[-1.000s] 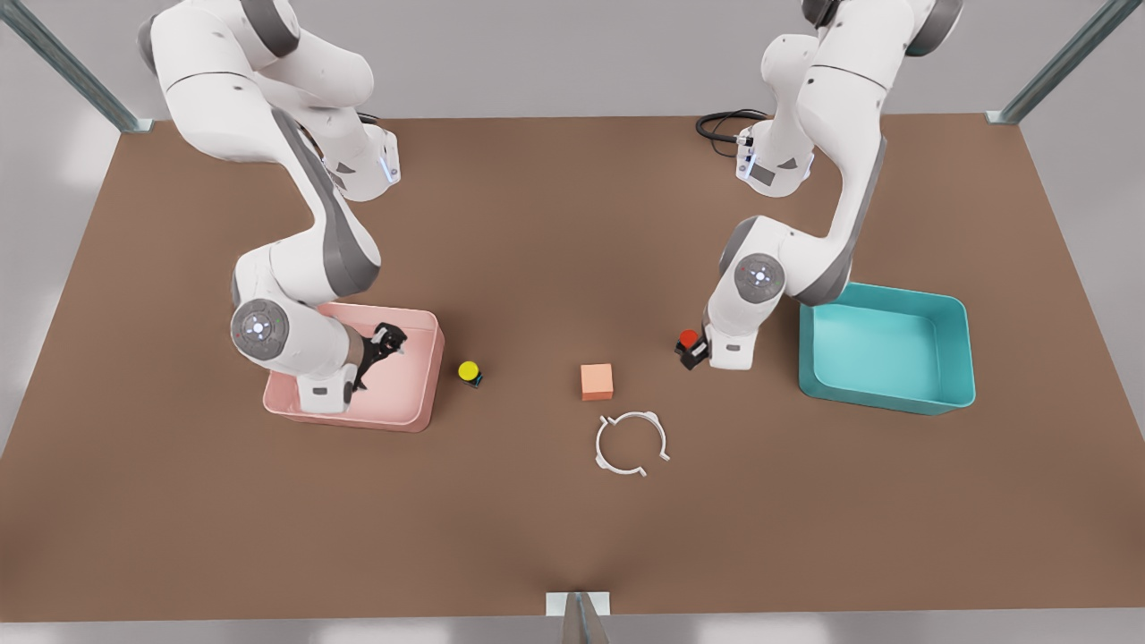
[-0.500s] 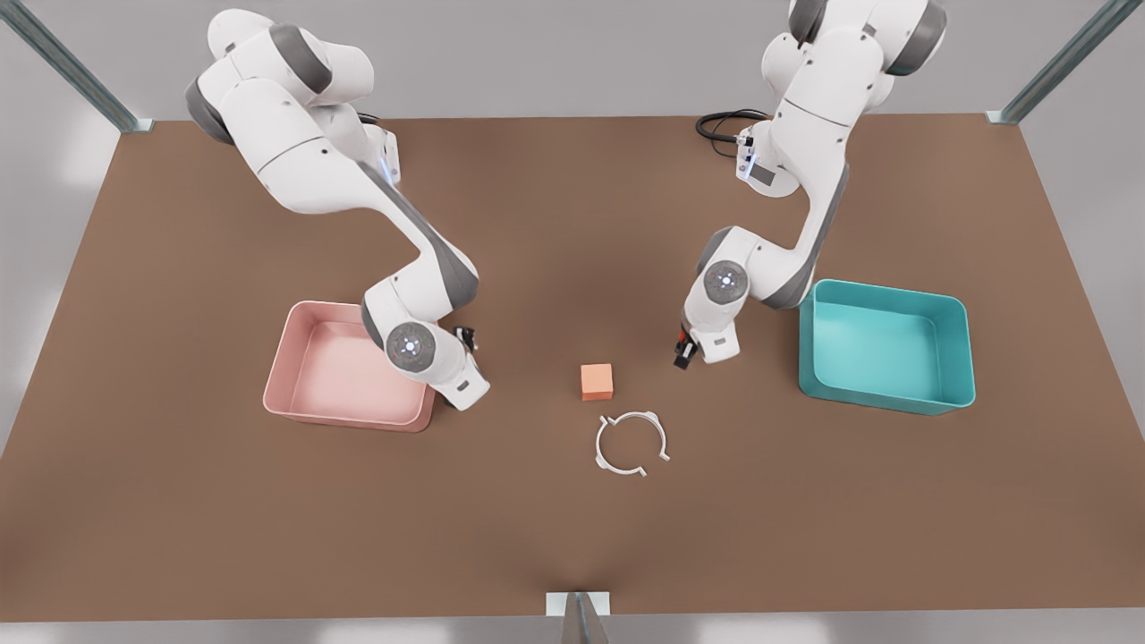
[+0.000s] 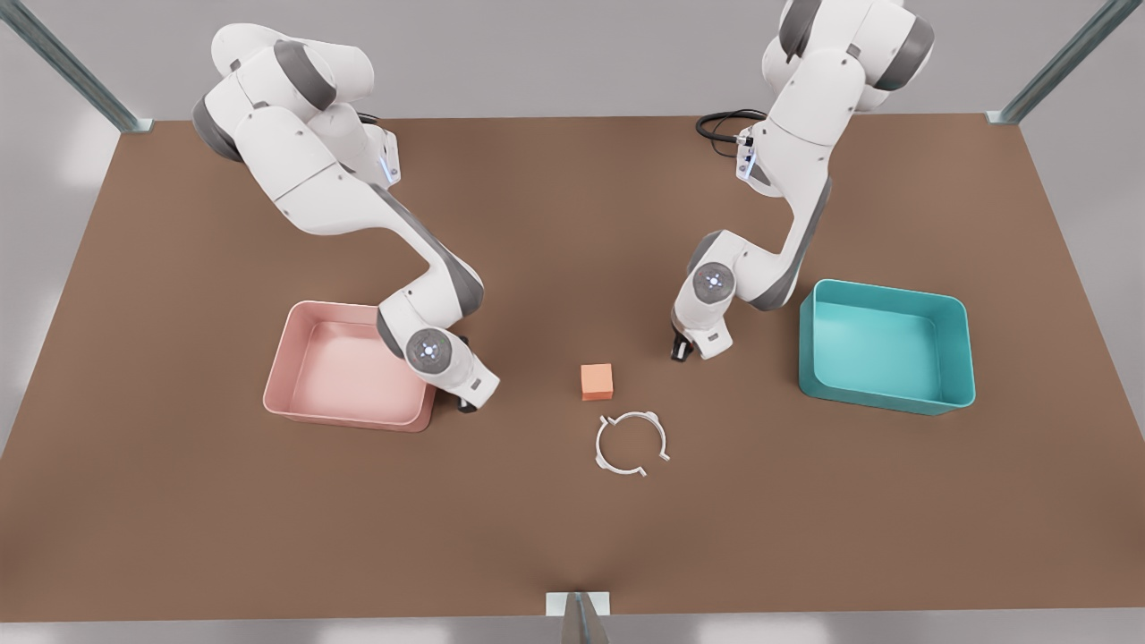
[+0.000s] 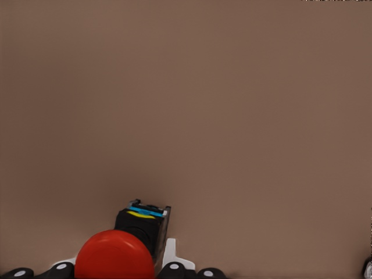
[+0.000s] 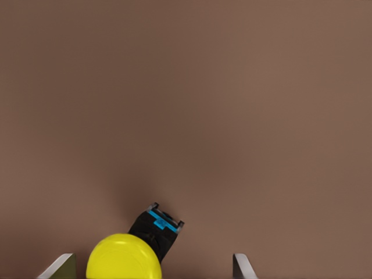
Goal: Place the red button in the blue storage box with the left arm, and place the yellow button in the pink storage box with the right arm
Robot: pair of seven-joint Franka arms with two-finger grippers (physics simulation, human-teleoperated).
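The brown table [image 3: 179, 501] carries it all. On the front view's right sits the blue storage box [image 3: 954, 358], nothing in it; on the front view's left the pink storage box [image 3: 286, 376], also with nothing inside.

Between the boxes, the left gripper [image 3: 682, 351] is low over the table, just right of the orange cube [image 3: 597, 381], over the red button [image 4: 115, 256]. The button sits close between white fingers [image 4: 170, 253], seemingly pinched, though I can't tell for sure.

The right gripper [image 3: 467, 404] is just beside the pink box's right wall, fingers [image 5: 241, 264] spread wide either side of the yellow button [image 5: 125, 257], likely lined up to grasp it. A white ring [image 3: 631, 443] lies near the cube.
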